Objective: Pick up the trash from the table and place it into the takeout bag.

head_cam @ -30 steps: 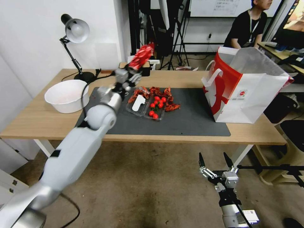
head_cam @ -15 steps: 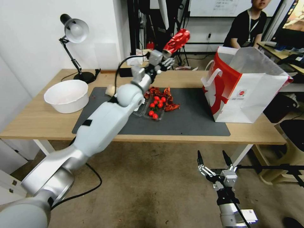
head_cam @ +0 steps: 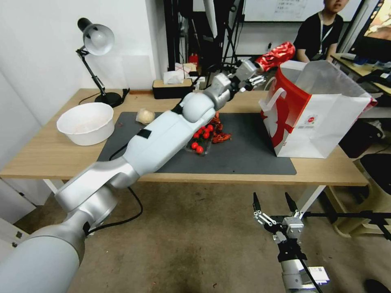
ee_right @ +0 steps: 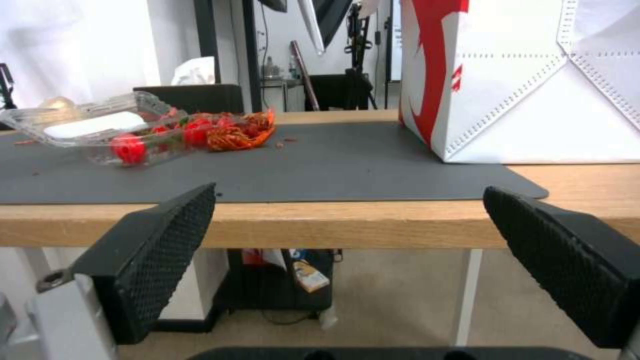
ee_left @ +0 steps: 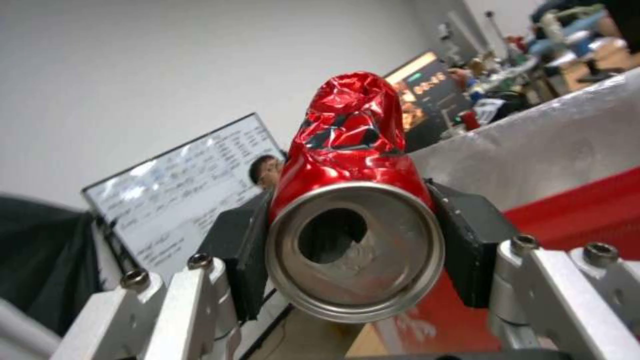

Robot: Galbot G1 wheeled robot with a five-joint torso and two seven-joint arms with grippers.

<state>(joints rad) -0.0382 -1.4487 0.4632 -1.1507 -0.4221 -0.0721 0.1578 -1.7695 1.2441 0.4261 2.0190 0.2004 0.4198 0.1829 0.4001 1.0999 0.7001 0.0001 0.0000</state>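
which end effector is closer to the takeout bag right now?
Left. The left end effector holds the red drink can beside the takeout bag at its top rim. The right end effector hangs open below the table edge, in front of it.

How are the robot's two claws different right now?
The left gripper is raised beside the rim of the takeout bag, while the right gripper hangs low in front of the table. The left is shut on a crushed red drink can; the right is open and holds nothing. Both have dark textured pads on metal fingers.
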